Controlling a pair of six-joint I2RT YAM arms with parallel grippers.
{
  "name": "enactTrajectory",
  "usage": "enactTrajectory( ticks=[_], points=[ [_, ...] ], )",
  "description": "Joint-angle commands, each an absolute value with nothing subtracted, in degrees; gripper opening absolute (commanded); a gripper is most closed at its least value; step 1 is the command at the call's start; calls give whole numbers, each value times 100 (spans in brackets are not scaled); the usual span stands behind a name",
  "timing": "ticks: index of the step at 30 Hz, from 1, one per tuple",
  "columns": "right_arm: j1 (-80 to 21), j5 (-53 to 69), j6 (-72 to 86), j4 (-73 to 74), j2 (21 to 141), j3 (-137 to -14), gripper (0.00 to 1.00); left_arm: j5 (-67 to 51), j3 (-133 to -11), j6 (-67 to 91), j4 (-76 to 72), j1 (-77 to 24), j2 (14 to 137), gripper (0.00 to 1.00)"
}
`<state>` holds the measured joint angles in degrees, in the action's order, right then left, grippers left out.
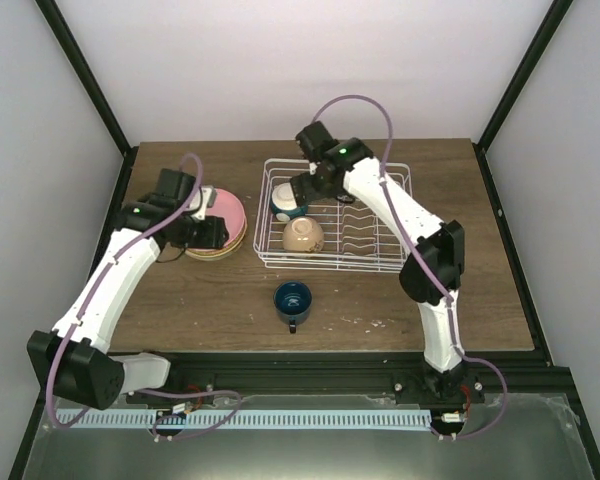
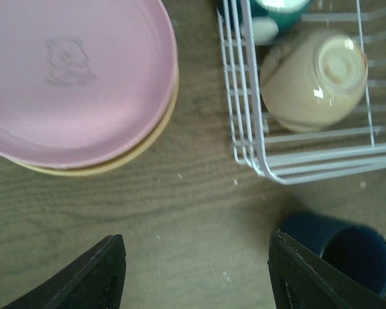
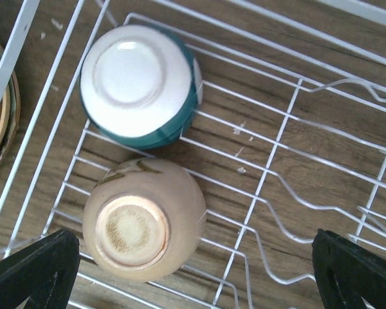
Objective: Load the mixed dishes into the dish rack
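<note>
Over the left end of the dish rack (image 3: 276, 187), the right gripper (image 3: 194, 239) hangs with its jaws spread wide and empty. Below it two bowls sit upside down in the basket, the cream bowl (image 3: 145, 219) just beside the white-and-blue bowl (image 3: 141, 84); they are probably inverted to drain.

The left gripper (image 2: 196, 244), jaws apart and holding nothing, hovers over bare table (image 2: 180, 212). It sits between the pink plate (image 2: 77, 77), stacked on the tan-yellow plate (image 2: 116, 164), and the upright dark blue mug (image 2: 347, 251).

The top and left wrist views each show all five dishes together; three remain outside the rack.
</note>
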<state>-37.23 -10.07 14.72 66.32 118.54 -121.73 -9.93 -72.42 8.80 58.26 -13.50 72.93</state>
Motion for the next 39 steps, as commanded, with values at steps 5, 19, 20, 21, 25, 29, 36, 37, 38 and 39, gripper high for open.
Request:
enactTrajectory(
  ticks=[5, 19, 20, 21, 25, 29, 36, 37, 38, 39],
  points=[
    [-2913, 652, 1661, 5913, 11406, -11801, 100, -888, -6953, 1198, 6531, -2195, 7307, 63],
    [-2075, 1522, 2084, 5461, 11247, -11377, 100, -1035, -7344, 1520, 6452, -3694, 8313, 63],
    [-2015, 1548, 2111, 5424, 11230, -11343, 100, -1013, -7387, 1552, 6445, -3793, 8413, 63],
    [-1960, 1569, 2113, 5404, 11212, -11322, 100, -992, -7422, 1582, 6419, -3878, 8493, 63],
    [-1850, 1526, 2062, 5436, 11199, -11329, 100, -943, -7497, 1656, 6289, -4058, 8756, 63],
    [-1797, 1447, 2021, 5482, 11181, -11304, 100, -874, -7428, 1672, 6249, -4125, 8982, 62],
    [-1752, 1360, 2002, 5510, 11146, -11243, 100, -850, -7065, 1608, 6077, -4221, 9234, 62],
    [-1750, 1342, 2003, 5528, 11146, -11241, 100, -879, -7032, 1608, 6032, -4239, 9279, 62],
    [-1750, 1320, 1998, 5531, 11137, -11242, 100, -901, -7005, 1602, 5996, -4259, 9311, 62],
    [-1745, 1313, 2003, 5546, 11128, -11247, 100, -912, -6998, 1608, 5957, -4278, 9364, 61]
  ],
)
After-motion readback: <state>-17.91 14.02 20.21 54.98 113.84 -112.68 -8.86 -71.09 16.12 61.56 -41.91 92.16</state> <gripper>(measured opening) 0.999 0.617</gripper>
